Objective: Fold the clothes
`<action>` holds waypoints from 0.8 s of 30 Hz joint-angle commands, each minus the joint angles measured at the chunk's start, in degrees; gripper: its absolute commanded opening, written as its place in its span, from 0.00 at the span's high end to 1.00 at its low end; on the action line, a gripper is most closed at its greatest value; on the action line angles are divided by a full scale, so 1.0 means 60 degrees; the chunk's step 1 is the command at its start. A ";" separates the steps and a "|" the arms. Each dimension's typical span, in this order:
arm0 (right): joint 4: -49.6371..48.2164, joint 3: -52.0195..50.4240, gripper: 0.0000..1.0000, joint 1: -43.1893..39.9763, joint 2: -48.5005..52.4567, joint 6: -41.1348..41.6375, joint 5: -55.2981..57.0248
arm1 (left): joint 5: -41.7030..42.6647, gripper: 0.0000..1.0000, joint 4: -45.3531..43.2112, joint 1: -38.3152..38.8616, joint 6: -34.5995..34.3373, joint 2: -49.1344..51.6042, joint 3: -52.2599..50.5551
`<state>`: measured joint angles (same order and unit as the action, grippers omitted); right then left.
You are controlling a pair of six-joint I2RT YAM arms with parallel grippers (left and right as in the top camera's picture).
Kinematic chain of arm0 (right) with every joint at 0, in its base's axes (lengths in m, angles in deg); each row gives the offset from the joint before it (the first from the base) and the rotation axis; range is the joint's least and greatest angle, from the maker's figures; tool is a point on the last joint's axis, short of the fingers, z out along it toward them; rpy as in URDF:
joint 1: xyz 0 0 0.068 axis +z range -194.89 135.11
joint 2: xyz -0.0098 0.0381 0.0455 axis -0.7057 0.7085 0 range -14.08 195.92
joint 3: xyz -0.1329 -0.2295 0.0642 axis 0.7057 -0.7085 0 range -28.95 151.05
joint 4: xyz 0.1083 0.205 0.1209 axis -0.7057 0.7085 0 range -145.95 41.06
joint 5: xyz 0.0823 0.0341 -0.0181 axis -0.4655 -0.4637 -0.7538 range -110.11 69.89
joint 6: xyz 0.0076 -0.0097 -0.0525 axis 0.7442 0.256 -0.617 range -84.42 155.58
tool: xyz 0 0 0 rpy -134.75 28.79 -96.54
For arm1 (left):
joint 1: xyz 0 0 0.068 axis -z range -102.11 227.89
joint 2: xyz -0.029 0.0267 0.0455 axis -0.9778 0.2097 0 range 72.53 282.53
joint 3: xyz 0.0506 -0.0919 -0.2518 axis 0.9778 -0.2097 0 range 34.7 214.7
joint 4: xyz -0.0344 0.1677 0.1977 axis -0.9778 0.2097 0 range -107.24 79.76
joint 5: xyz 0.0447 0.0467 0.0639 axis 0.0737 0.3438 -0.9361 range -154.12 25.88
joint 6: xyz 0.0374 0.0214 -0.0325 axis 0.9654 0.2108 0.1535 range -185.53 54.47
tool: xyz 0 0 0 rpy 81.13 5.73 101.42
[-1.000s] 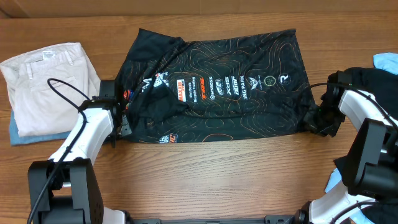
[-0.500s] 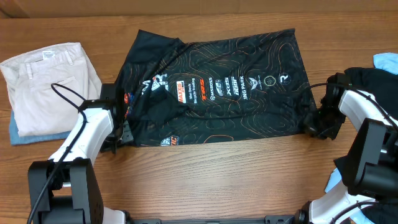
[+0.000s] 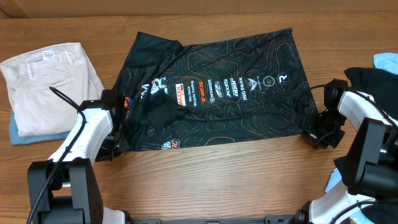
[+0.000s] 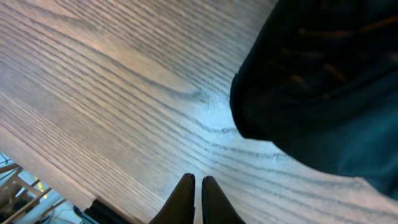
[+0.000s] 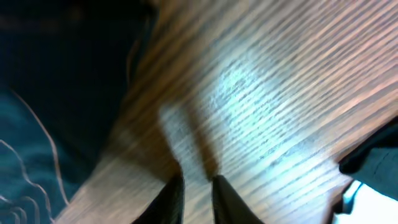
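Note:
The black top (image 3: 217,93) with orange contour lines and a row of logos lies spread flat mid-table. Its lower left part is still rumpled. My left gripper (image 3: 114,142) sits at the top's lower left corner. In the left wrist view its fingers (image 4: 198,182) are shut on nothing over bare wood, with the fabric's edge (image 4: 311,87) just ahead. My right gripper (image 3: 323,134) sits off the top's lower right corner. Its jaws (image 5: 198,178) stand slightly open over wood with nothing between them, and the dark fabric (image 5: 56,87) lies to the left.
Folded beige trousers (image 3: 50,84) rest on a blue cloth (image 3: 25,135) at the far left. A plain black garment (image 3: 373,84) is heaped at the right edge, with light blue fabric (image 3: 387,60) behind it. The table's front edge is close to both arms.
Both grippers have slid toward the front edge and off the top's lower corners. The lower hem has settled. The right jaws have narrowed a little.

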<state>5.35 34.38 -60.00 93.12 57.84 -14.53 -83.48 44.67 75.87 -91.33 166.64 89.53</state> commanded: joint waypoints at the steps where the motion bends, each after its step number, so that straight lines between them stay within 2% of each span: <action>1: -0.0798 0.0189 0.74 -0.0015 0.0047 0.0222 -0.0117 | -0.0328 0.91 -0.0117 -0.0051 -0.0346 0.0066 -0.0040; 8: -0.1428 0.0838 0.66 -0.0015 0.0047 0.0222 -0.0157 | -0.0324 0.92 -0.0255 -0.0051 -0.0346 0.0066 -0.0040; 11: -0.1428 0.1173 0.58 -0.0044 0.0047 0.0189 -0.0160 | -0.0266 0.92 -0.0372 -0.0051 -0.0346 0.0066 -0.0040; 24: -0.1392 0.1260 0.55 -0.0120 0.0047 -0.0495 -0.0809 | -0.0189 0.90 -0.0623 -0.0051 -0.0339 0.0066 -0.0040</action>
<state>-2.67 40.72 -60.28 93.29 56.69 -17.19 -84.09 41.15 75.87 -92.25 166.64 89.53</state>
